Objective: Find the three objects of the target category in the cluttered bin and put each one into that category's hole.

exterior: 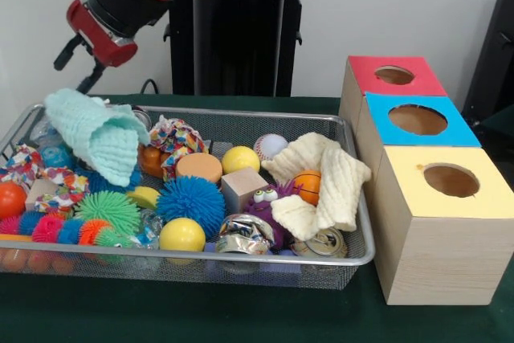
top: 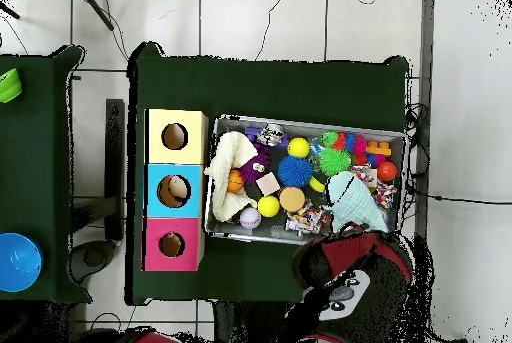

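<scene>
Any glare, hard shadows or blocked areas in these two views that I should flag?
Front view: even light and soft shadows, with small glare on the crushed can and the bin rim. Overhead view: no glare; the arm covers the table edge beside the bin, and the mint cloth hides toys beneath it.

A dark green table (exterior: 241, 323) carries a wire-mesh bin (exterior: 353, 198) beside three wooden boxes (exterior: 434, 255).

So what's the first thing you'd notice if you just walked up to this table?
Probably the wire bin stuffed with bright toys, like the spiky blue ball near its front. Next, the mint-green cloth lying in the bin's left end, just under the red arm. Beside the bin, on the right, stand three wooden boxes with yellow, blue and red tops, each with a round hole.
</scene>
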Controlling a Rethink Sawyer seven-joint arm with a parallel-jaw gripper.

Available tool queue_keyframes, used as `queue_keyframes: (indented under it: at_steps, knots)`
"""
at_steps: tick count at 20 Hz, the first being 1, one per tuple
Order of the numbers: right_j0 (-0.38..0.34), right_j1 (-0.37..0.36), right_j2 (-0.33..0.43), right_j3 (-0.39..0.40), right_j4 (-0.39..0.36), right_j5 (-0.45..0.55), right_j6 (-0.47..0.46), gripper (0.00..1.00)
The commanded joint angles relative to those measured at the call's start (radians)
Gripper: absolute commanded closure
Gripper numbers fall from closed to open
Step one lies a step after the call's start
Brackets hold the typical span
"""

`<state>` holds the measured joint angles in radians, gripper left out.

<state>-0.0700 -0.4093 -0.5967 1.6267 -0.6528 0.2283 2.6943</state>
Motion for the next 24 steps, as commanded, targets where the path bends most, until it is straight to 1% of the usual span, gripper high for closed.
queue_keyframes:
  at_steps: [1, 6, 9, 12, 13, 14, 15, 16, 17, 18, 19, 20, 21, 24]
  knots:
    - [0.009, 0.034, -0.006, -0.080, -0.054, -0.029, 0.000, 0.00]
    - [0.039, 0.093, -0.069, -0.102, -0.056, -0.083, 0.077, 0.00]
    - [0.051, 0.105, -0.080, -0.099, -0.047, -0.094, 0.089, 0.00]
    - [0.045, 0.086, -0.060, -0.080, -0.026, -0.087, 0.079, 0.00]
    - [0.021, 0.051, -0.019, -0.060, -0.012, -0.072, 0.054, 0.00]
    - [0.005, 0.032, 0.008, -0.046, -0.003, -0.070, 0.042, 0.00]
    - [-0.024, -0.003, 0.054, -0.020, 0.010, -0.081, 0.032, 0.00]
    - [-0.037, -0.019, 0.076, -0.008, 0.017, -0.090, 0.031, 0.00]
    - [-0.081, -0.063, 0.141, 0.024, 0.027, -0.093, 0.010, 0.00]
    - [-0.104, -0.084, 0.176, 0.039, 0.030, -0.092, 0.000, 0.00]
    - [-0.147, -0.121, 0.239, 0.065, 0.037, -0.083, -0.023, 0.00]
    - [-0.164, -0.135, 0.266, 0.077, 0.039, -0.083, -0.025, 0.00]
    - [-0.198, -0.159, 0.314, 0.098, 0.042, -0.085, -0.033, 0.00]
    - [-0.250, -0.188, 0.387, 0.132, 0.049, -0.091, -0.025, 0.00]
